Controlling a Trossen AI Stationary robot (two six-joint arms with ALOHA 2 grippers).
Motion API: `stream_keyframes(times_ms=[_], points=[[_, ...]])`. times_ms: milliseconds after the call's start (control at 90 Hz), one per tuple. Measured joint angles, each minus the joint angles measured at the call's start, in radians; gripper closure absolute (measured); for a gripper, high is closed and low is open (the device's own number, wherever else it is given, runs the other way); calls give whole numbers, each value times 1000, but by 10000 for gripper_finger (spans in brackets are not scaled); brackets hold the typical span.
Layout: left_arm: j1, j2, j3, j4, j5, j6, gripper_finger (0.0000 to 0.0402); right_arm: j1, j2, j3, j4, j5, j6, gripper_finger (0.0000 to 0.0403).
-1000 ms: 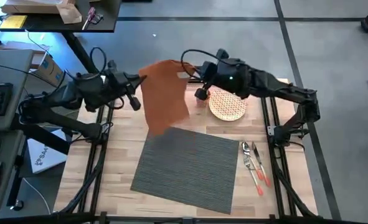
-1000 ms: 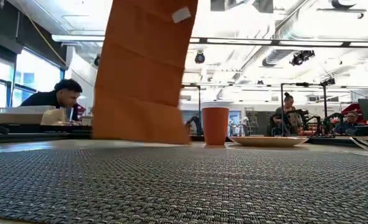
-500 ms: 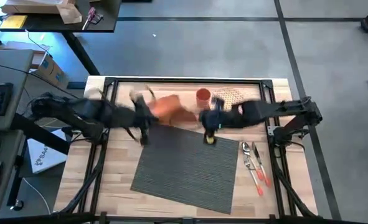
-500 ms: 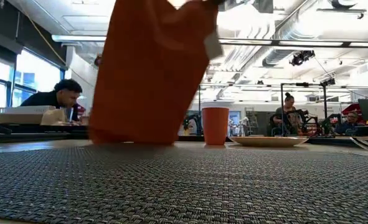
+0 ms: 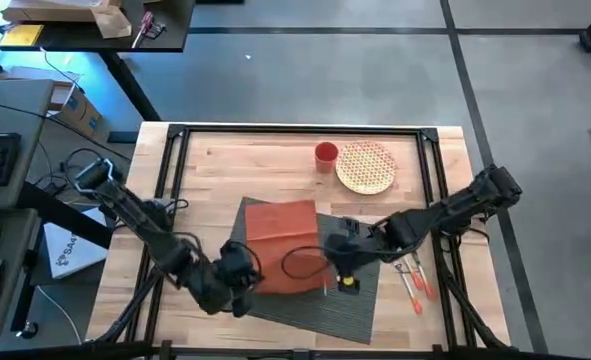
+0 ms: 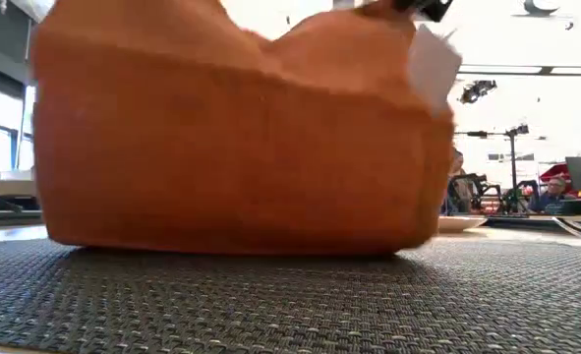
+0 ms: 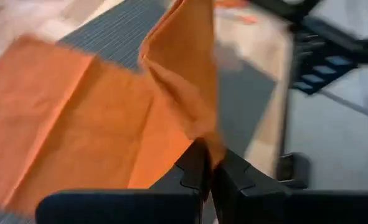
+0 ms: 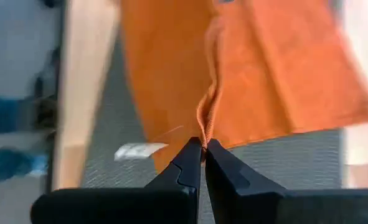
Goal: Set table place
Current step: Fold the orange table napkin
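Observation:
The orange-red napkin lies partly spread on the dark grey ribbed placemat in the middle of the wooden table. Its far part rests on the mat. Its near edge is raised and stands like a wall in the low view. My left gripper is shut on the napkin's near left corner, and my right gripper is shut on its near right corner. A white tag sticks out of the napkin by the right gripper. My left gripper pinches a napkin corner between its two shut fingers. The cloth rises from the fingertips in a folded ridge, then falls away onto the mat. My right gripper pinches a gathered fold at the napkin's edge between its two shut fingers. The cloth beyond it spreads down onto the placemat.
A red cup and a patterned plate stand at the table's far right. Cutlery with red handles lies right of the placemat. A black rail frame runs round the table. Bare wood shows at the far left.
Both grippers have gone down and toward the table's near edge, carrying the napkin. It hung high over the table's far part a second ago. Now its far part lies on the placemat, with the near corners still held up.

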Motion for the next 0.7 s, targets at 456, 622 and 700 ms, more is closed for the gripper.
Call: stream_keyframes(times_ms=[456,622,700], points=[[254,20,-195,-320,-85,-222,401,-386,244,0,67,28,-196,403],[332,20,-249,-146,-64,-50,401,-424,312,0,49,7,-170,403],[361,20,-252,-98,-9,55,401,-426,315,2,23,-22,-157,403]])
